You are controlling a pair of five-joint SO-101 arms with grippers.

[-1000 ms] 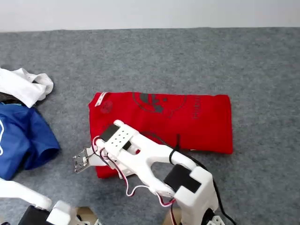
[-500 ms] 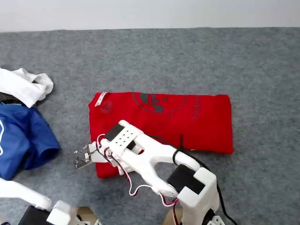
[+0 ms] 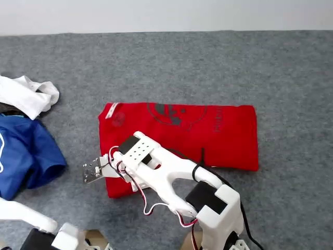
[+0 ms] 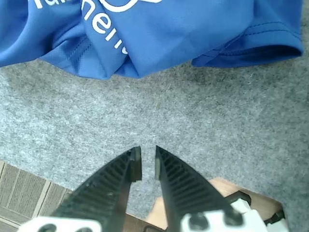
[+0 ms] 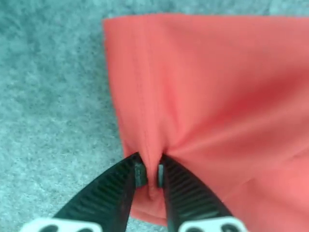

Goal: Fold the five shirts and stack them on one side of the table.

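The counter (image 3: pixel 208 67) is covered in grey felt-like cloth and runs back to a plain pale wall. In the middle lies the red shirt (image 3: pixel 218 133), spread flat as a long rectangle with its sleeves tucked in, its printed side up and the collar tag at the end nearer the other shirts. That looks like a first fold or two done, but the shirt is too long to count as finished. The right end effector (image 5: pixel 148 175) sits at the near corner of that end, its jaws pinched on a ridge of red cloth that puckers up between them, so it is holding the red shirt's edge. By my reading the step in hand is a further fold, bringing this end across toward the other. At the counter's side edge the blue shirt (image 3: pixel 23 151) lies crumpled, and just beyond it the white shirt (image 3: pixel 26 94) is bunched, with a sliver of something dark between them that I cannot identify. Neither is folded. The left end effector (image 4: pixel 148 162) hangs over bare counter just beside the blue shirt's hem, its jaws nearly together with only a thin slit between them and nothing in it. No stack has been started, so most of the task remains: one shirt partway folded, the others untouched.
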